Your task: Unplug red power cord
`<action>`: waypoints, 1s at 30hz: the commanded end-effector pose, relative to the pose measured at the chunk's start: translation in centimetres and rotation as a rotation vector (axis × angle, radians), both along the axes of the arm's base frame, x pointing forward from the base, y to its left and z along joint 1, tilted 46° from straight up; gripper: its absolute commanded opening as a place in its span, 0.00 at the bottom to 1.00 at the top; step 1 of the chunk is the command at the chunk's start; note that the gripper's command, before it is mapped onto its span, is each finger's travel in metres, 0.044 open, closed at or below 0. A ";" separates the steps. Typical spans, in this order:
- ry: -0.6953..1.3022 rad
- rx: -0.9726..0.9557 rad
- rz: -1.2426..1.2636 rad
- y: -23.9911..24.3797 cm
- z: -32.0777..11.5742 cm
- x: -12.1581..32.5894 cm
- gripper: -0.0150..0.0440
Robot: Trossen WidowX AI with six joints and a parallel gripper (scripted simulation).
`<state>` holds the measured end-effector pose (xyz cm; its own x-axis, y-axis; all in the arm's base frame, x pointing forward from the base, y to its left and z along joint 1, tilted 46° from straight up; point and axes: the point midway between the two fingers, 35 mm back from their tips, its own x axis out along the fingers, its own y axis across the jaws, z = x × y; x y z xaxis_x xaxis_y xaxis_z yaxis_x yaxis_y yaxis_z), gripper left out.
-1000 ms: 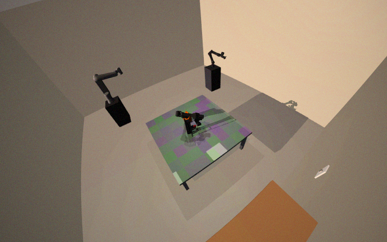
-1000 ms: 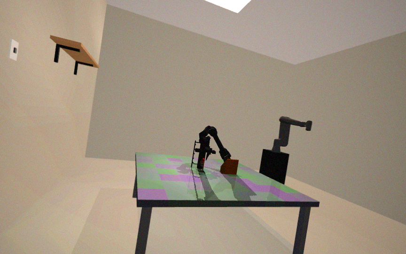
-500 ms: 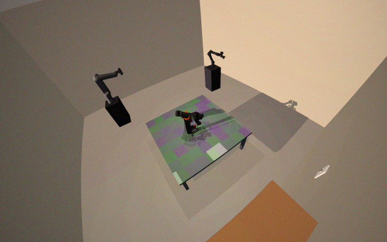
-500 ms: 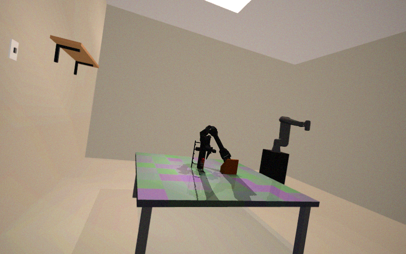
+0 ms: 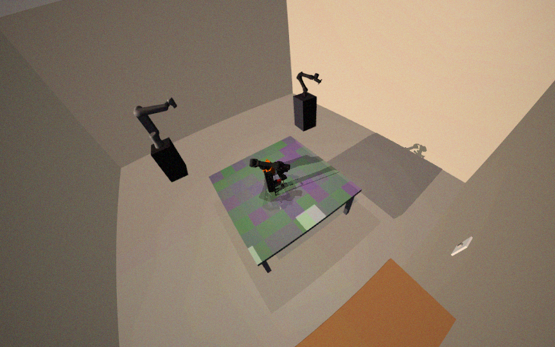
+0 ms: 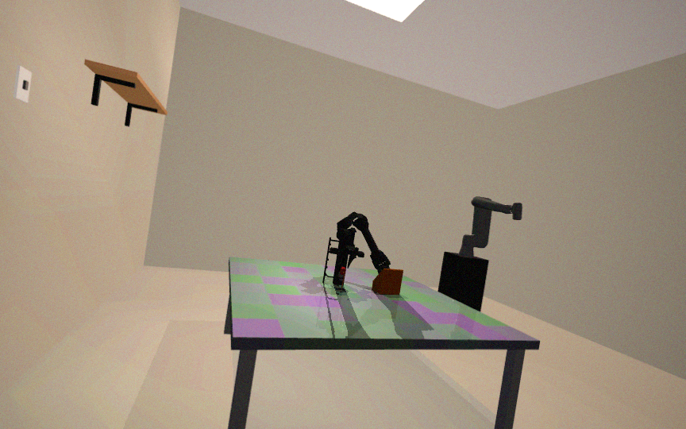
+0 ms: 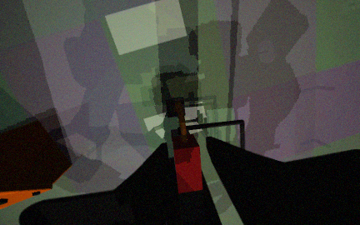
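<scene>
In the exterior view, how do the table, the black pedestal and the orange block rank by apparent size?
1. table
2. black pedestal
3. orange block
The pedestal stands beyond the table, so it may really be bigger.

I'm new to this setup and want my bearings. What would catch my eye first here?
The red plug stands between the slightly parted fingers of the dark gripper, with a gap showing on its right in the wrist view. Next comes the green-and-purple checkered table mid-room, with an orange block where the arm meets it.
</scene>
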<state>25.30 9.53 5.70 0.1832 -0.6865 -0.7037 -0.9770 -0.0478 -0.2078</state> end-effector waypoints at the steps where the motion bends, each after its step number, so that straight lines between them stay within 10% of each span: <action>1: 0.000 -0.005 0.004 -0.5 0.5 -0.1 0.53; 25: 0.000 -0.007 0.004 -2.5 0.7 -0.1 0.53; 30: 0.002 -0.003 -0.001 -2.3 0.9 -0.2 0.37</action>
<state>25.14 7.19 6.55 0.1835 -0.6890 -0.7012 -0.9769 -0.0481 -0.2084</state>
